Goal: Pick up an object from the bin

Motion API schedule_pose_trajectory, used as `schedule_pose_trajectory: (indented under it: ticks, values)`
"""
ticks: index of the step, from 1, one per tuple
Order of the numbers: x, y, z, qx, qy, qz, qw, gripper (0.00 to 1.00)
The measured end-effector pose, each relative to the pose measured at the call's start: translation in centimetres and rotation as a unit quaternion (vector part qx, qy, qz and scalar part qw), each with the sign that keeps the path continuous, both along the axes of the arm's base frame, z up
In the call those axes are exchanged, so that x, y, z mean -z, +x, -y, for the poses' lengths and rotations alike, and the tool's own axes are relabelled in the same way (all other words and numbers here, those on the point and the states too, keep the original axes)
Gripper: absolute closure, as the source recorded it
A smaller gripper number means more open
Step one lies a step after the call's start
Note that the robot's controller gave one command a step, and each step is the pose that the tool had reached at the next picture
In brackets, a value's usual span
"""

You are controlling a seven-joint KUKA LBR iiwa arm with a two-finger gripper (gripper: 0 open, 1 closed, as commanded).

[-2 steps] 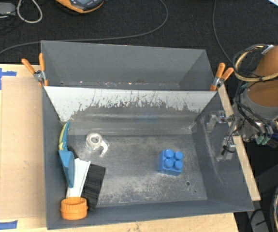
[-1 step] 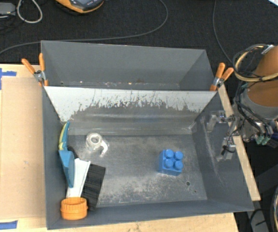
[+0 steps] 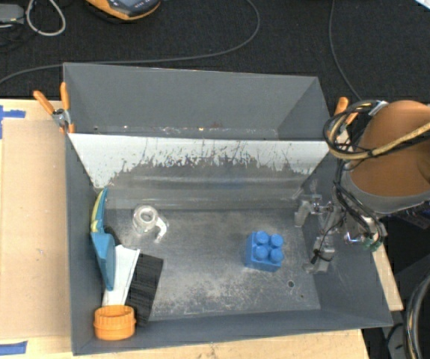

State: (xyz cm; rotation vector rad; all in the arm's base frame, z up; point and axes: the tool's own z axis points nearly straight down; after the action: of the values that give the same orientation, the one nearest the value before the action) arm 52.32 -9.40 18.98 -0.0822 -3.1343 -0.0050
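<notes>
The gripper (image 3: 312, 237) is seen low at the bin's (image 3: 200, 118) right wall, its fingers spread apart and nothing caught between them. A blue studded block (image 3: 264, 250) is found nearest, just to its left on the floor, untouched. A black brush (image 3: 146, 283) and an orange ring (image 3: 114, 321) are set side by side.

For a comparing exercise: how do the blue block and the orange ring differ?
The blue block is squarish with studs on top; the orange ring is round and hollow. The block lies near the gripper; the ring sits in the near-left corner beside a brush. Both lie in the bin.
</notes>
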Motion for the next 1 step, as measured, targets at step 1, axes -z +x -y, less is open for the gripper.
schedule_pose_trajectory:
  ticks: [1]
  values:
    - [-0.01, 1.00, -0.03, 0.034, -0.002, 0.0052, 0.9994, 0.00]
